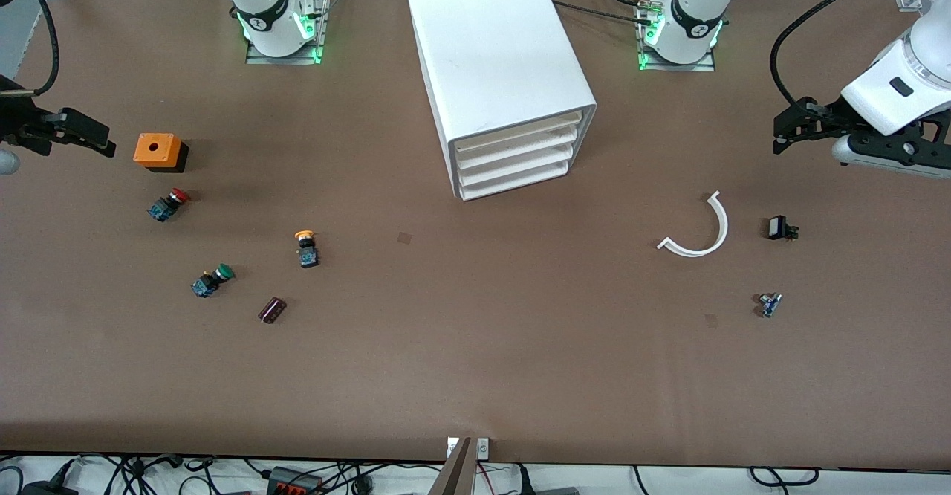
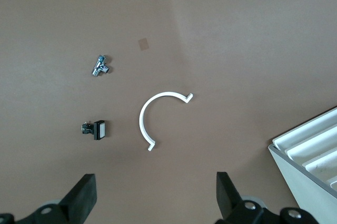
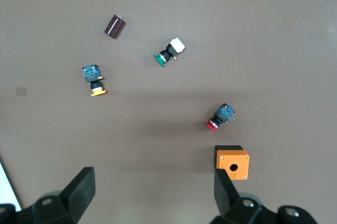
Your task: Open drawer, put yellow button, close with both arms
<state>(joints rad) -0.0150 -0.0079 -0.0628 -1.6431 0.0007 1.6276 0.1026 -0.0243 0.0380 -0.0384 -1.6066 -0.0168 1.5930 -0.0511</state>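
Top drawer (image 1: 520, 133) of the white cabinet (image 1: 498, 56) is closed. Yellow button (image 1: 306, 248) lies on the table at the right arm's end, long axis cap-to-body. Right gripper (image 3: 152, 192) hovers near the orange box (image 1: 156, 151), fingers wide apart, empty, the nearer arm. Left gripper (image 2: 157, 195) is spread and empty over the curved white clip (image 2: 158, 119), cabinet front toward one fingertip's side.

Both wrist views' edges crop the cabinet (image 2: 310, 155) to a corner

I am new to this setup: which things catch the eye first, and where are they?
The big white cabinet stands between the two arm bases, its four drawers shut. The yellow button lies toward the right arm's end, among red-capped and green-capped switches. Both open end effectors, left and right, wait over the table's ends.
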